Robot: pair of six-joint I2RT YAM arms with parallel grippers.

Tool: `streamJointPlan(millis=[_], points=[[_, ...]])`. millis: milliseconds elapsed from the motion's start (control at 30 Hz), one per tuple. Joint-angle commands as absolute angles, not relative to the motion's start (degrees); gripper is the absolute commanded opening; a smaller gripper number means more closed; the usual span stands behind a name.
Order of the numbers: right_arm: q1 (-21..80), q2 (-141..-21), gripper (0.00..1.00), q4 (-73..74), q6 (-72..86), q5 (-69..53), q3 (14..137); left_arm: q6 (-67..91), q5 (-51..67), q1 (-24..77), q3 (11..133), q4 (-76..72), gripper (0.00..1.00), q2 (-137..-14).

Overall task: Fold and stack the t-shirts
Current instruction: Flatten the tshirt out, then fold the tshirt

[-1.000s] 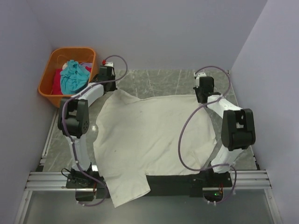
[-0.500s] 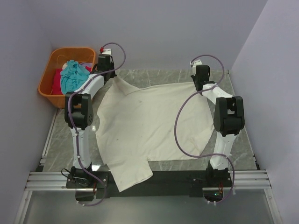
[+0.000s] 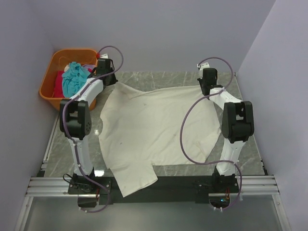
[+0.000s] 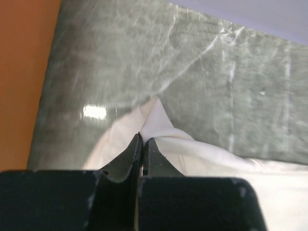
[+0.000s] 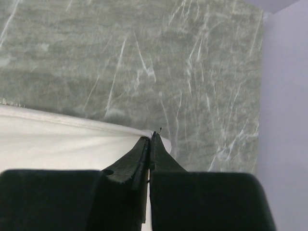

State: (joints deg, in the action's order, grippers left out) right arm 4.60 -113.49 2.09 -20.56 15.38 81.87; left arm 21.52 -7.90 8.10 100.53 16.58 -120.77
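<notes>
**Cream t-shirt (image 3: 154, 130) gripped at far corners**

It lies spread on the tabletop (image 3: 159, 79), one flap over the near edge. The left end effector (image 4: 143, 139) and right end effector (image 5: 151, 137) each clench a far corner. Far left, an orange basket (image 3: 48, 79) holds a teal t-shirt (image 3: 73, 77) and a red t-shirt (image 3: 58, 83).

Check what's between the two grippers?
Only the cream t-shirt, its far edge spanning from left gripper to right gripper, both shut on it. Top external view shows it.
</notes>
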Motion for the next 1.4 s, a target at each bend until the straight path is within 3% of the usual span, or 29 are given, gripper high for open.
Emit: streamJointPlan(millis=[0,367,667,1367], points=[[4.2,-107.6,0.00,0.1,-17.9,15.6,79.8,28.7,-8.7,7.8,97.0,18.2,0.01,-110.2],[4.1,-103.1,0.00,0.1,-16.7,15.3,76.4,43.4,-2.8,9.4,83.3,21.5,0.01,-97.9],[4.1,-101.7,0.00,1.3,-15.7,15.8,76.0,55.2,-7.4,10.5,68.2,17.5,0.01,-84.5],[4.0,-98.1,0.00,1.2,-11.9,15.6,69.9,68.8,-2.5,11.8,49.2,14.0,0.01,-70.8]])
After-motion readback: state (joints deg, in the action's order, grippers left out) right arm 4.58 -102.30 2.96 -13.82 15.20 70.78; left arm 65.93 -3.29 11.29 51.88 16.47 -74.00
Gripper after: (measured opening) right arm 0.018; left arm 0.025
